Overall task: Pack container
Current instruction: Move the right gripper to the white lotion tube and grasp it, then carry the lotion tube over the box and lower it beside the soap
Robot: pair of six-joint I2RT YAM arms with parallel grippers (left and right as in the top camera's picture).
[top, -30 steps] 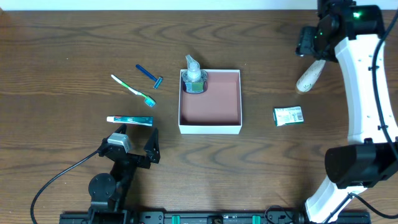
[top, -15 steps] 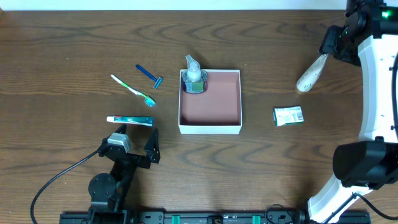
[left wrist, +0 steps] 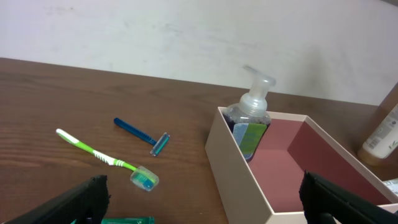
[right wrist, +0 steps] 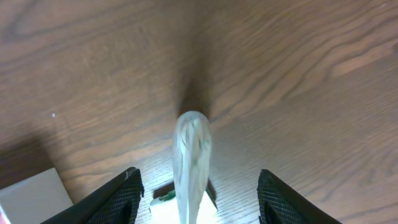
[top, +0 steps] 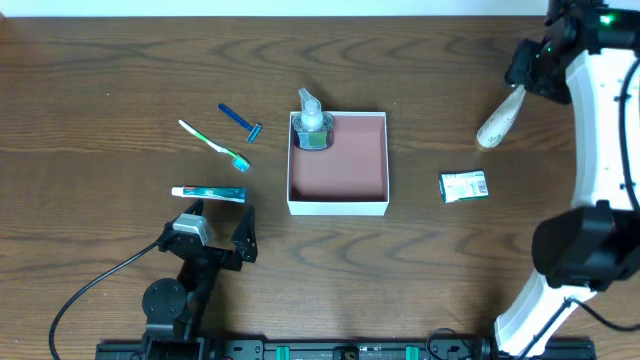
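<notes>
We see the container (top: 338, 208) in the middle of the table (top: 100, 60), open top, pink-brown floor mostly bare. A pump soap bottle (top: 312, 125) stands upright in its far left corner, touching the walls there.

Left of the container, loose on the wood: a blue razor (top: 240, 122), a green and white toothbrush (top: 213, 144) just beside it, and a toothpaste tube (top: 208, 194) nearer the front edge. None of them touch each other.

The left gripper (top: 222, 218) hovers by the front edge, just behind the toothpaste, fingers spread wide and holding nothing.

Right of the container lies a small green and white packet (top: 463, 186). Further back is a white tube (top: 497, 120), standing upright on its cap.

The right gripper (right wrist: 199, 180) hangs over the top end of that tube. In the wrist view its fingers (right wrist: 121, 193) straddle the tube with a clear gap on each side, so we call the hand spread, not pinching.
</notes>
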